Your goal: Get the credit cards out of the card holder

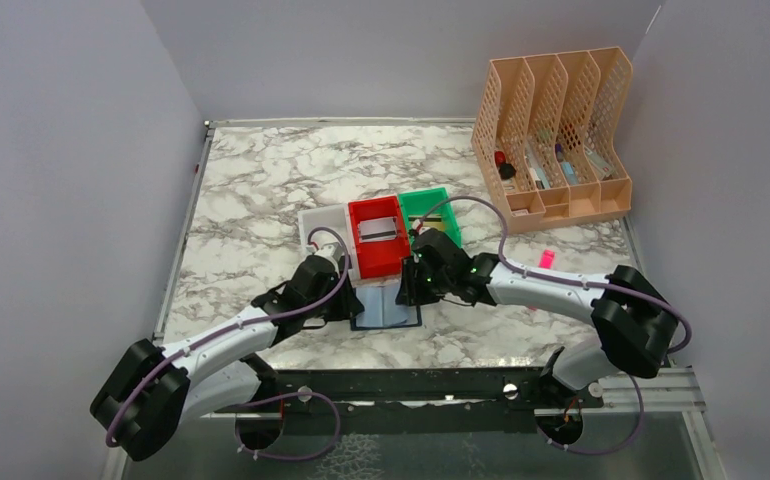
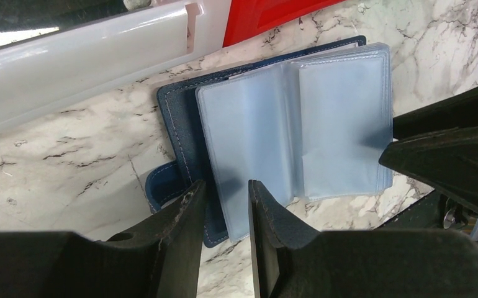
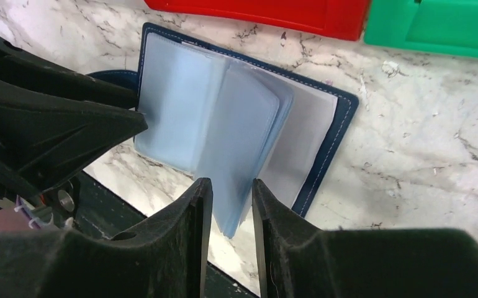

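The navy card holder [image 1: 386, 315] lies open on the marble in front of the bins, its cover [image 2: 177, 118] flat and its pale-blue sleeves [image 2: 342, 124] fanned out. My left gripper [image 2: 224, 194] is narrowly open, its fingertips over the holder's left near edge. My right gripper [image 3: 227, 192] is narrowly open and straddles the corner of some lifted sleeves [image 3: 243, 143]. No card shows in the sleeves. A pale grey sheet [image 3: 305, 143] lies on the right cover; I cannot tell if it is a card. A silvery credit card [image 1: 379, 232] lies in the red bin [image 1: 361, 255].
A white bin [image 1: 316, 225], the red bin and a green bin [image 1: 423, 197] stand in a row just behind the holder. A small pink stick [image 1: 546, 260] lies to the right. A peach file rack [image 1: 551, 140] stands at the back right.
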Robot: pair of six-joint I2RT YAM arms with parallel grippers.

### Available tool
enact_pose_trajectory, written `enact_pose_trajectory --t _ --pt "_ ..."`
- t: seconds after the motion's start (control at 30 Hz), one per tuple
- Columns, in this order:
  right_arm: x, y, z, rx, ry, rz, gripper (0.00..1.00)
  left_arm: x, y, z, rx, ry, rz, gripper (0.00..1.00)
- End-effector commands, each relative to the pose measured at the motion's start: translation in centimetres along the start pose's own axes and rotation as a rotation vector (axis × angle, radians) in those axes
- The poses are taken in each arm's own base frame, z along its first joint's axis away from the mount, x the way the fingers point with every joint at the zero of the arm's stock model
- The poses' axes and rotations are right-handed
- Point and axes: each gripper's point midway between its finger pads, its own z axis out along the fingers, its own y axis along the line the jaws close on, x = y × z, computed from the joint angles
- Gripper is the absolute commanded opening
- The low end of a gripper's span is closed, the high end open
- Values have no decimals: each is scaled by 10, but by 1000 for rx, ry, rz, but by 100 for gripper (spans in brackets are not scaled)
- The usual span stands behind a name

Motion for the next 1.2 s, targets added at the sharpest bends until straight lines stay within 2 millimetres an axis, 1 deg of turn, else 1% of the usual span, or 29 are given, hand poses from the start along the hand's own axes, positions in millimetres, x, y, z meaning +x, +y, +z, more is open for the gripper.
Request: enact_pose_trajectory --t 0.0,0.1,0.17,0.23,0.37,0.47,0.57,0.77,0.83,0.87,0.93,1.03,1.07,1.1,1.17 --pt "-10 16 -2 -70 -30 -64 36 -9 -13 1 45 -16 22 35" --pt "4 34 11 -172 64 -66 35 -8 -13 2 44 -10 20 35" --pt "8 39 18 -203 90 -49 35 -8 -13 2 46 -7 21 35" --pt "3 45 18 -227 70 -48 33 -8 -13 2 49 -7 22 35" --pt "-14 41 11 -156 18 -73 23 -7 -13 1 51 -9 25 35" --pt "-19 46 3 -171 1 -100 20 -7 -13 2 55 -9 24 35" --pt "-15 61 -1 -263 23 -110 22 -6 -14 3 62 -5 22 34" --pt "-9 69 7 -306 60 -76 27 -4 -16 2 75 -3 16 32" --pt "-10 66 9 -285 66 -72 28 -4 -15 1 75 -4 18 31" --pt "-10 62 11 -258 67 -64 29 -4 -15 1 74 -5 19 30" --pt "-7 49 14 -194 68 -40 34 -5 -16 0 77 -7 19 29" --pt "6 27 19 -115 78 -11 39 -4 -14 -1 71 -9 21 29" --pt "14 18 21 -93 89 -2 41 -5 -13 -2 61 -12 22 30" --pt "17 14 22 -79 91 5 42 -6 -8 -2 38 -19 23 33" --pt "22 9 26 -69 103 7 43 -7 -1 -3 -10 -20 30 37"
